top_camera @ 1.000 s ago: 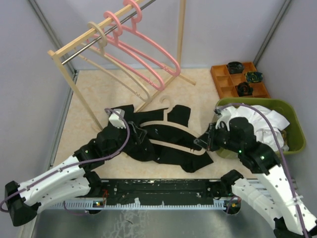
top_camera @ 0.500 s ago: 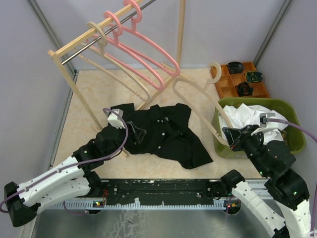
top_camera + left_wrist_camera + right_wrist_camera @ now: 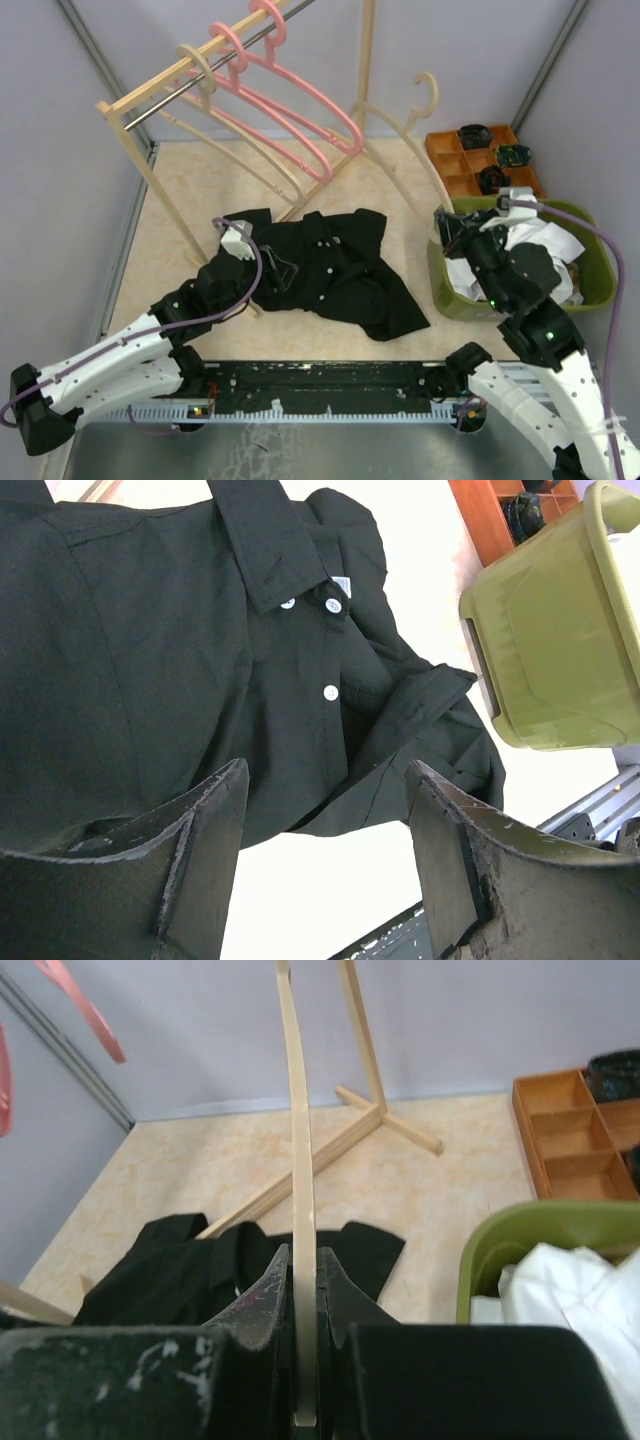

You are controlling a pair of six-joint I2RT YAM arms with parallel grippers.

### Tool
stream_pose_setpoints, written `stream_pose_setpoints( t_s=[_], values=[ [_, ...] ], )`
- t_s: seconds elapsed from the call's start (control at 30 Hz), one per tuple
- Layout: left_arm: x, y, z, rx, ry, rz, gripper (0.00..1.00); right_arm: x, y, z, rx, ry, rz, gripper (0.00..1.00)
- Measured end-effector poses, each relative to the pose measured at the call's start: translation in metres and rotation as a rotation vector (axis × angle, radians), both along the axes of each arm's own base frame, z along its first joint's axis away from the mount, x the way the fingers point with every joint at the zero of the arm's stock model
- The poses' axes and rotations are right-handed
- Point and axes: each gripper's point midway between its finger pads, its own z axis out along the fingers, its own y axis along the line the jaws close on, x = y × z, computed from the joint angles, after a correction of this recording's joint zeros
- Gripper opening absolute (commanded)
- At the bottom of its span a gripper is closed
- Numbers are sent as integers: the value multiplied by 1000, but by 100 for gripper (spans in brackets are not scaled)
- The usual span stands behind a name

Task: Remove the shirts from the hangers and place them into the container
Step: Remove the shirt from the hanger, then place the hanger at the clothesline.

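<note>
- Gripping the beige hanger (image 3: 298, 1110) edge-on, the right gripper (image 3: 300, 1260) has its jaws pressed tight on the thin arm. The hanger stands up bare with its hook topmost, above the left end of the basket (image 3: 598, 262).
- Left gripper (image 3: 328, 770): jaws spread wide, nothing between the fingers. It sits well above the left part of the black shirt (image 3: 340, 265), not touching the cloth.
- The black shirt lies crumpled on the table (image 3: 180, 200) between the two arms. Its collar and white buttons show in the left wrist view.
- The basket stands at the right of the table, its near corner close to the shirt's hem. White shirts (image 3: 530, 238) are heaped inside it.
- The rack (image 3: 150, 178) stands at the back left. On its bar hang two pink hangers (image 3: 300, 90) and a second beige hanger (image 3: 200, 62), all bare.
- An orange tray (image 3: 450, 165) sits just behind the basket, with dark things in some of its compartments, too small to make out.
</note>
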Motion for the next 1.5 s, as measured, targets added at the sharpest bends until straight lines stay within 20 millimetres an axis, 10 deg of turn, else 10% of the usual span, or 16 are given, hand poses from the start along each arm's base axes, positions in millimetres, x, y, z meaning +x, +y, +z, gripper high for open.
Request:
stream_pose_setpoints(
  t_s=[0.5,1.03,1.5],
  values=[
    [-2,2,3,0,-7,-9,69,110,68,-16,-101,34,169,0],
    [-2,1,2,4,-4,-9,70,110,98,116,29,-307,334,0],
    [-6,-8,-3,0,29,-49,70,165,127,133,-19,-171,382,0]
  ],
)
